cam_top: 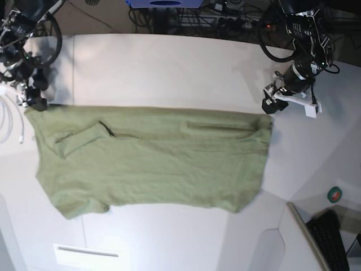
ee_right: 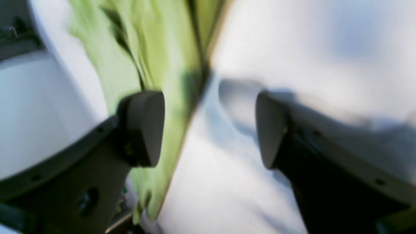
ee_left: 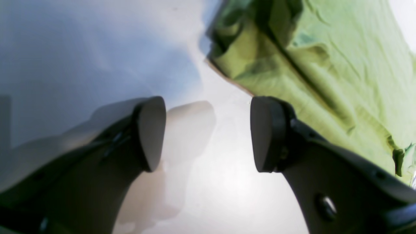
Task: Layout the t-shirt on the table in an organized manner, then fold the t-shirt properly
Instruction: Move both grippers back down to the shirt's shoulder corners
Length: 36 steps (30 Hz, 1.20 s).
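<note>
Base view is showing the t-shirt [cam_top: 152, 164] lying spread across the middle of the table [cam_top: 169, 62], one long fold edge running toward the far side. It looks light, limp cotton, likely dragging and bunching unless pinched at corners. The left gripper [ee_left: 208, 133] is hovering at one far corner, the right gripper [ee_right: 209, 128] at the other, both jaws parted and seemingly holding nothing, though blur is hindering certainty.
</note>
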Each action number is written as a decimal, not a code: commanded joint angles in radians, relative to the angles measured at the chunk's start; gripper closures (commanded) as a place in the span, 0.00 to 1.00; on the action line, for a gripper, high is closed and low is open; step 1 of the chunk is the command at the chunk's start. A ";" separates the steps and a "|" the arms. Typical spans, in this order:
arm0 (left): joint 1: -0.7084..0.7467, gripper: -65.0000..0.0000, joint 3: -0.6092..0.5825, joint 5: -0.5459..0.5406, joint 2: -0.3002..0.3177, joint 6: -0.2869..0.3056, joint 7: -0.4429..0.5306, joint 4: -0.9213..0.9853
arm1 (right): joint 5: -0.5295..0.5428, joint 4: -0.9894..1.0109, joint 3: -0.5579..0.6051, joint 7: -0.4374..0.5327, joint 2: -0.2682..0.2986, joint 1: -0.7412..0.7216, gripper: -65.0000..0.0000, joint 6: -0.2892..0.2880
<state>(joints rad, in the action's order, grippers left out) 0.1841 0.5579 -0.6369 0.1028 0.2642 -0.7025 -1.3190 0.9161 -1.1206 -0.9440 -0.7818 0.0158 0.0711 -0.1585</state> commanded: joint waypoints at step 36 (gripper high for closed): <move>0.002 0.42 0.009 -0.014 0.015 0.007 0.016 -0.023 | -0.121 0.244 -0.004 0.088 0.039 -0.152 1.00 0.018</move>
<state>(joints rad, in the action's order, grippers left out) 0.1940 0.5621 -0.6369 0.1059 0.2619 -0.6994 -1.3228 0.8371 -0.8772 -0.9474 -0.6731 0.0544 -0.0799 -0.1738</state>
